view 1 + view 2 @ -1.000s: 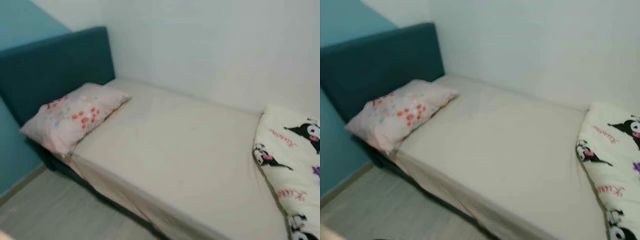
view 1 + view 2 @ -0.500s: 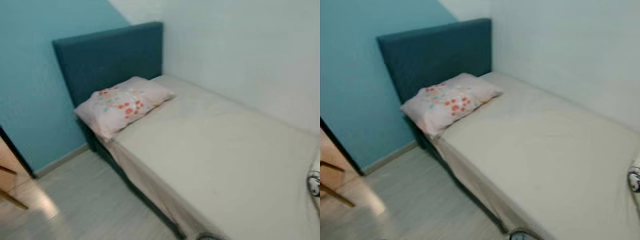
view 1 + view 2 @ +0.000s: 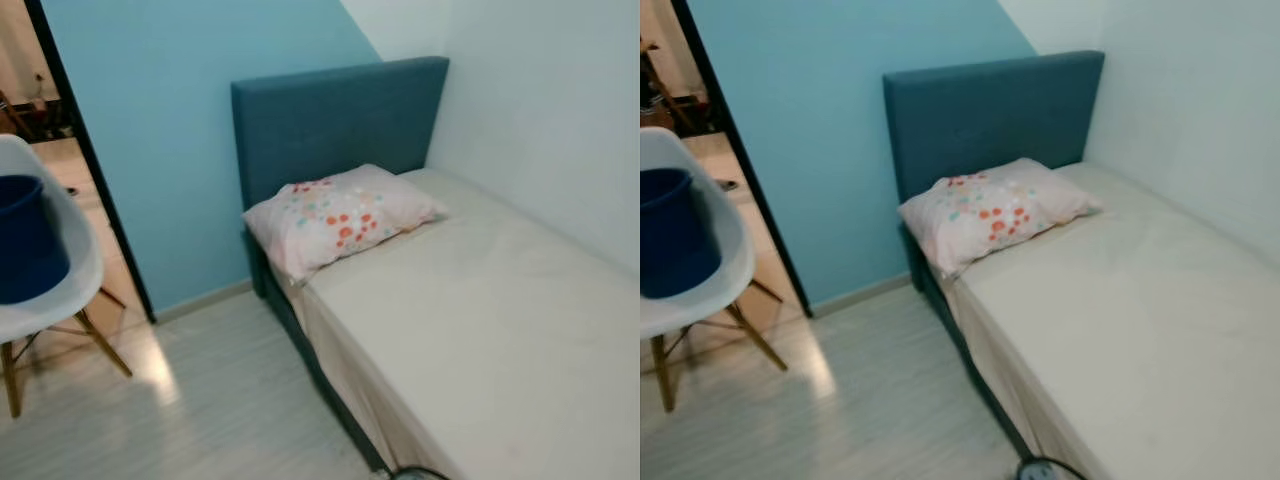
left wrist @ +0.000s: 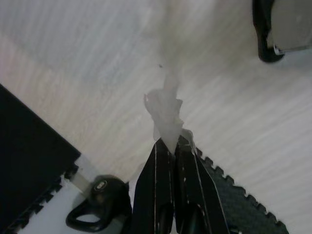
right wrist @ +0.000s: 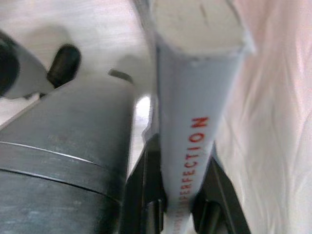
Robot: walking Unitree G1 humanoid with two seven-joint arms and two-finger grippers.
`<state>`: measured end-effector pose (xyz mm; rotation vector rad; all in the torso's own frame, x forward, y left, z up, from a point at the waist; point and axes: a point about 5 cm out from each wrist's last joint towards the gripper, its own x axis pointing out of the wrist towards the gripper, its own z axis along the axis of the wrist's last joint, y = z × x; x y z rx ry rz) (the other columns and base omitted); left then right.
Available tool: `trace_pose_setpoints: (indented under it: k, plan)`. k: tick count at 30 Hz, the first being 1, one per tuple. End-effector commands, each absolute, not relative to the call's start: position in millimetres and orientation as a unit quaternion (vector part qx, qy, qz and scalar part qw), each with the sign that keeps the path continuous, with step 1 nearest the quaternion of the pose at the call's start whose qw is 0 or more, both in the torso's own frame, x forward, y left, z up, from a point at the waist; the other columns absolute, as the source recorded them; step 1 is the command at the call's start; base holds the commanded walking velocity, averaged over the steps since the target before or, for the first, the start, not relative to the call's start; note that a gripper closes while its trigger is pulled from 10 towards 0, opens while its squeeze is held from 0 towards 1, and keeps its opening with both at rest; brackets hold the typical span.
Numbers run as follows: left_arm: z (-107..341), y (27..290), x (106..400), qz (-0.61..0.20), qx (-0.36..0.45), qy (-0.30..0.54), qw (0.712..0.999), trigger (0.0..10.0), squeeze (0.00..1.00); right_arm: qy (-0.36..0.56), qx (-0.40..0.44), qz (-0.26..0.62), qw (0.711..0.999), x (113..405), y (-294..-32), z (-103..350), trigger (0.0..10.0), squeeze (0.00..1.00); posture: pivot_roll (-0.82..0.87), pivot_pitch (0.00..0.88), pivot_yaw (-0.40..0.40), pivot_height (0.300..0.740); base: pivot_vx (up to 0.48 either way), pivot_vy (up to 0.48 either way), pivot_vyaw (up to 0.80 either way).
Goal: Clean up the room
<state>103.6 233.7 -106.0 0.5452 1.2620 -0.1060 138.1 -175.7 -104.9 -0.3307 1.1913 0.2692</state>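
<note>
Here we stand at the bedside with both grippers loaded, so by our reading the clean-up is partway along: two items are collected, neither yet put away. The bed [image 3: 500, 330] looks made, its sheet flat and bare, the flowered pillow [image 3: 340, 215] lying against the blue headboard [image 3: 330, 110]. The pale floor [image 3: 200, 410] between bed and doorway [image 3: 60, 150] is our open lane; its limits are the dark bed base along one side and the splayed wooden legs of the white chair [image 3: 60, 290] on the other, which reach out near the door opening. A dark blue bucket [image 3: 25, 240] sits on that chair's seat and may be where rubbish belongs, though we cannot confirm that. The right gripper [image 5: 183, 200] is clamped on a grey book [image 5: 195, 97], spine lettered in red, hanging next to pale pink fabric. The left gripper [image 4: 170, 146] has its fingers pinched together on a scrap of crumpled white tissue [image 4: 165, 112], hanging above the floor beside a dark mat [image 4: 229, 204].
</note>
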Motion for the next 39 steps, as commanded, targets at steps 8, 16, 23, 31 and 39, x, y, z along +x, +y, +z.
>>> trace_pose_setpoints:
  k: [8,16,23,31,39]
  plan:
    - [-100,235,122,0.006,0.249,0.553,0.795,10.0,0.00,0.574,-0.163,0.122,0.793,128,-185,-107,10.0,0.00,-0.04,0.000,-0.036,0.729,0.362,0.000,0.78]
    - [-83,248,158,0.062,0.254,0.504,0.823,10.0,0.00,0.573,-0.160,0.124,0.794,128,-184,-107,10.0,0.00,-0.04,0.000,-0.034,0.729,0.365,0.000,0.78]
    - [-49,251,220,0.114,0.244,0.407,0.873,10.0,0.00,0.572,-0.158,0.124,0.795,128,-184,-108,10.0,0.00,-0.04,0.000,-0.033,0.729,0.384,0.000,0.77]
    - [-25,243,255,0.146,0.226,0.335,0.903,10.0,0.00,0.573,-0.157,0.126,0.794,127,-183,-108,10.0,0.00,-0.04,0.000,-0.033,0.729,0.401,0.000,0.77]
    - [32,238,309,0.175,0.194,0.193,0.946,10.0,0.00,0.578,-0.157,0.113,0.793,120,-194,-109,10.0,0.00,-0.04,0.000,-0.034,0.729,0.416,0.000,0.44]
